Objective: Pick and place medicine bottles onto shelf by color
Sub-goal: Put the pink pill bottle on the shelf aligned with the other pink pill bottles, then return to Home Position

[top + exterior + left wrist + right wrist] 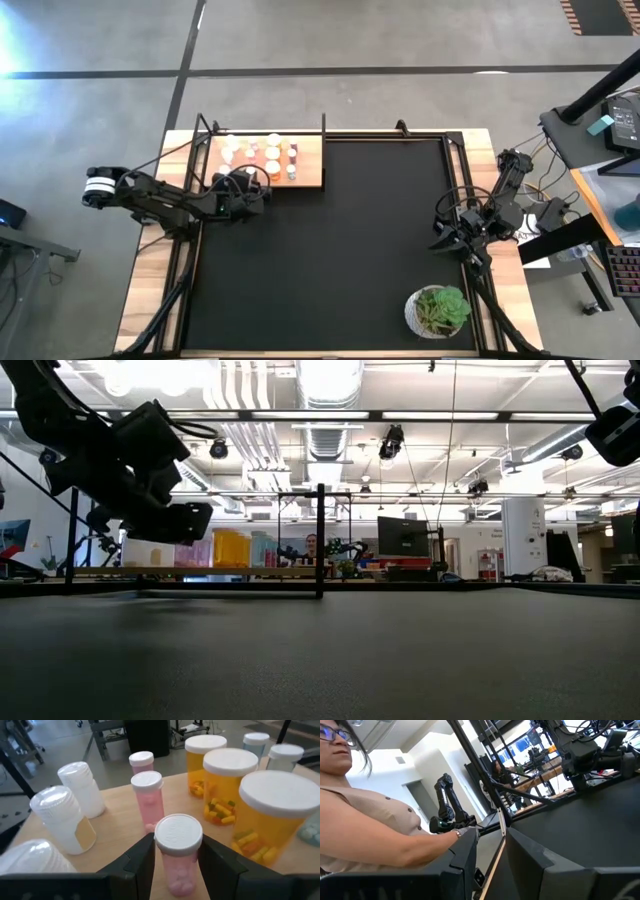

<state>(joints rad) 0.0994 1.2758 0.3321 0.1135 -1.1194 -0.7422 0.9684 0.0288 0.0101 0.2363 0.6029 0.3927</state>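
The light-wood shelf (310,165) stands at the mat's far left corner with several medicine bottles upright on it: white (82,787), pink (148,797), orange (227,785) and pale blue (256,742). My left gripper (262,190) is at the shelf's near edge, shut on a pink white-capped bottle (177,850). My right gripper (447,240) waits open and empty near the mat's right edge; its own wrist view (492,865) shows the gap between its fingers. My left gripper pinches the pink bottle's body just under its white cap (176,862), one finger (142,860) on each side. The bottle stands upright between the fingers, over the shelf board (120,830). The gripper hides its bottom, so I cannot tell whether it rests on the board.
A green plant in a white pot (440,310) stands at the mat's near right corner. Thin black posts (320,540) rise at the shelf's corners. The orange bottles stand close beside the held bottle. A person (370,830) shows beyond the table in the right wrist view.
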